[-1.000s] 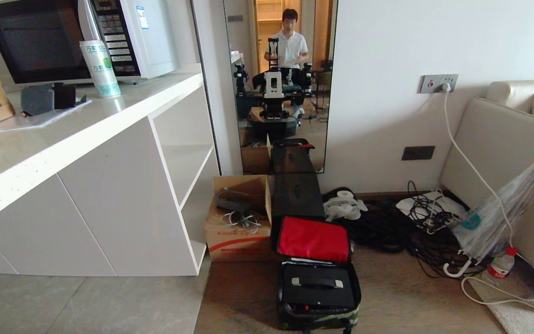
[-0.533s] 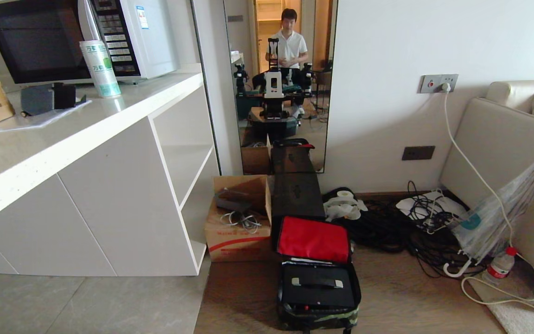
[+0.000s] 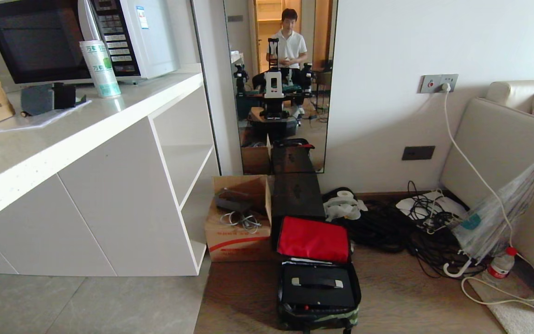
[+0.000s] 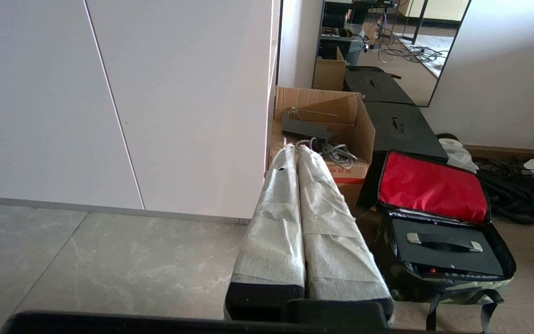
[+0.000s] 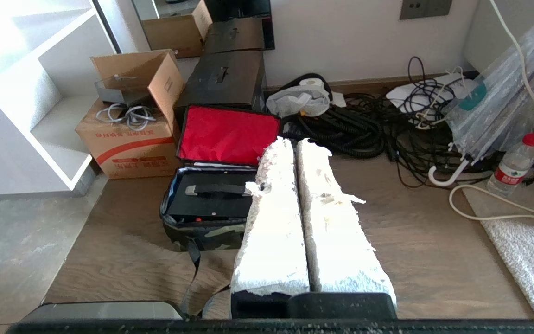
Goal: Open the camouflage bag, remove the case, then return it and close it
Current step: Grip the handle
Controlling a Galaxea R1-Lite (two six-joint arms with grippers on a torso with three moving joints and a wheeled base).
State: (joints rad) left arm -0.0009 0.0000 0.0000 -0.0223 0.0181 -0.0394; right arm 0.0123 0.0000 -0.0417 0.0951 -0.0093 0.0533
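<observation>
Camouflage bag [image 3: 319, 318] on wood floor [image 3: 387, 297], lid thrown back, red lining up, leaning on tall black box [image 3: 297, 195]. Case [image 3: 318, 286] lying flat inside bag, handle up. Cardboard box [image 3: 239, 222] just beside the lid. Left gripper [image 4: 297, 149] pressed together, empty, apart from bag. Right gripper [image 5: 293, 141] likewise pressed together, empty; probably clear of bag.

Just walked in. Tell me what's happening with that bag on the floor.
Nothing is being handled right now. The camouflage bag lies open on the floor, its red-lined lid folded back, with the case inside. Both arms are parked away from it, the left end effector and right end effector shut and empty. A person appears in the mirror.
</observation>
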